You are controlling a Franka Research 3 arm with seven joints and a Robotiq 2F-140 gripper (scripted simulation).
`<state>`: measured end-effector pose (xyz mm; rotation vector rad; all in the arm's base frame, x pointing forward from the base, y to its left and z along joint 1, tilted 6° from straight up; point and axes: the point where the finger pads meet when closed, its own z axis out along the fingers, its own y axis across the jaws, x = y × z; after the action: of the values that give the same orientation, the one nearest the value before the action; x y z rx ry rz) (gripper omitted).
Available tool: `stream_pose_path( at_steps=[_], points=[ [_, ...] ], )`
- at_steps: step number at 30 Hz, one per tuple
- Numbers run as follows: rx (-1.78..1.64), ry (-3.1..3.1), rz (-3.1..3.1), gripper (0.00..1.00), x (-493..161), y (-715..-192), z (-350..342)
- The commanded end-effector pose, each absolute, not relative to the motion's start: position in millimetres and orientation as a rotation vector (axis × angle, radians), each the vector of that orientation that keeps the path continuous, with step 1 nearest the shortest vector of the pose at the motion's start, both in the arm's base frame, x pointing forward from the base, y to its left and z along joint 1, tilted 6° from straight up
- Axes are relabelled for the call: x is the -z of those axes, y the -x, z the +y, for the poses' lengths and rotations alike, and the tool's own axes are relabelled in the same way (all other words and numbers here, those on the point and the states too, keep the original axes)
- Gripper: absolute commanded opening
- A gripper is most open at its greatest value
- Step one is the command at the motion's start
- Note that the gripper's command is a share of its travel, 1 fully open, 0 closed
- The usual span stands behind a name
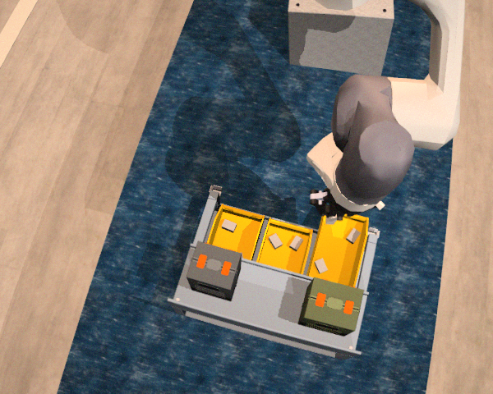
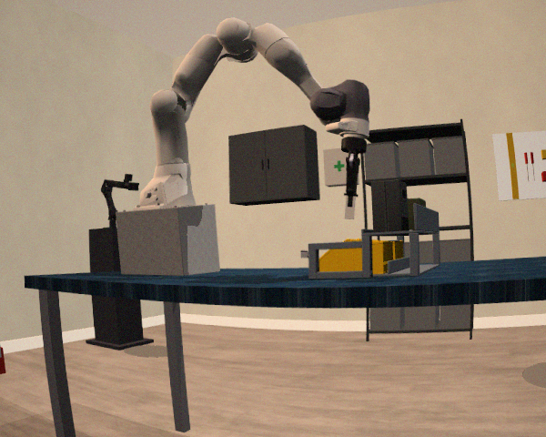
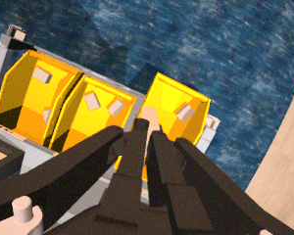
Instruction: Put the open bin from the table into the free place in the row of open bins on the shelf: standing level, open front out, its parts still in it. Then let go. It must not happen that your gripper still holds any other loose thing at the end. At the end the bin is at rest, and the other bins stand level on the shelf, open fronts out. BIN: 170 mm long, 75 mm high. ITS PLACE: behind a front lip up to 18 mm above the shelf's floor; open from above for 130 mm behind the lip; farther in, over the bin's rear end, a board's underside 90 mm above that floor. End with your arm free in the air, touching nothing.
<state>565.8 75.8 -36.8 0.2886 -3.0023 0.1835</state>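
- Claw (image 3: pixel 147 124) is pressed fully together, pinching nothing; it hangs well above the shelf (image 1: pixel 264 296), wrist pointing down.
- The bin (image 1: pixel 339 249) sits below the claw, in the end slot of the row, beside the two other bins (image 1: pixel 260 241). Its front end juts out past theirs, toward the arm side.
- Its two parts (image 1: pixel 336 249) are inside; it looks roughly level from the top view, but I cannot tell if it is fully seated behind the lip.
- Risk: if the front rests on the lip instead of behind it, the bin stays tilted or slides out onto the tabletop (image 1: pixel 238 106).
- Risk: a nudge with the closed claw from above could tip it, spill parts, or shove the neighbour bin.
- Rear end under the board is hidden by the green box (image 1: pixel 331 306); clearance there can't be checked.
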Motion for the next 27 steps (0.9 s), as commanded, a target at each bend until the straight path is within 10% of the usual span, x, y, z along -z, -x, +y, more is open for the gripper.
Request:
stream_pose_path(
  at_steps=[1,27],
  points=[
    [-0.170,-0.578,-2.984,0.00,37,-567,76],
    [-0.162,-1.401,-2.709,0.00,49,-523,95]
  ],
)
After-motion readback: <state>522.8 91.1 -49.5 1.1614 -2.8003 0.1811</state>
